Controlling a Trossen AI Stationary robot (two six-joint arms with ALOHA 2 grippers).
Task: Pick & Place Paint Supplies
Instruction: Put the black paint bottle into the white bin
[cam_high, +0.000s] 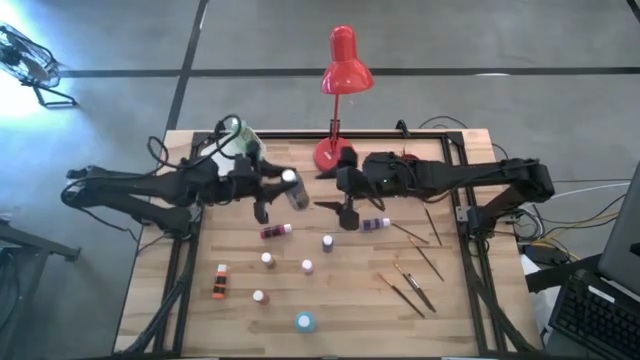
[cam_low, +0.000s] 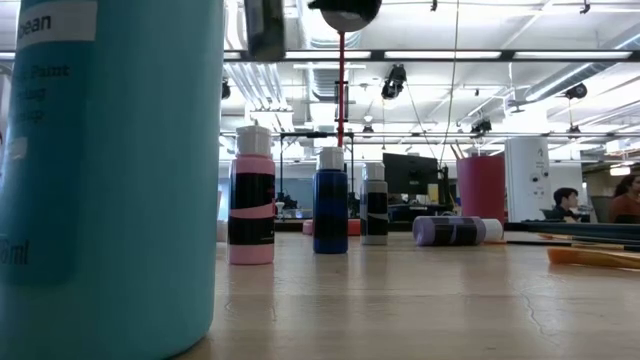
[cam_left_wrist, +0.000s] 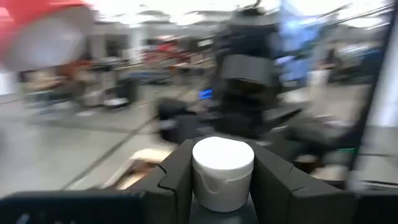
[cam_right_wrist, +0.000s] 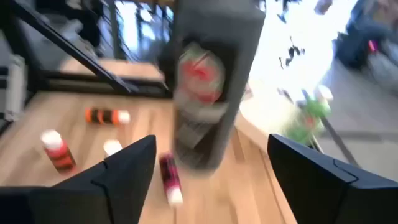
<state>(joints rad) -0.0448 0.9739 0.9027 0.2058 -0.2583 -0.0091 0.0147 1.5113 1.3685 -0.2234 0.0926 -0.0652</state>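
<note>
We see left pincer (cam_left_wrist: 222, 186) clamped on a smooth white-capped bottle (cam_left_wrist: 222, 171) above the wooden bench's (cam_high: 470, 330) far middle | right pincer (cam_right_wrist: 211, 171) spread apart | high and low views show thin paintbrushes (cam_high: 410, 290) near right edge.

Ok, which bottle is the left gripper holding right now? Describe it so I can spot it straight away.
Start at the red desk lamp at the table's far edge. Just to the lamp base's left, the left gripper is shut on a grey bottle with a white cap. It is the only bottle lifted off the table; the rest stand or lie on the wood.
</note>
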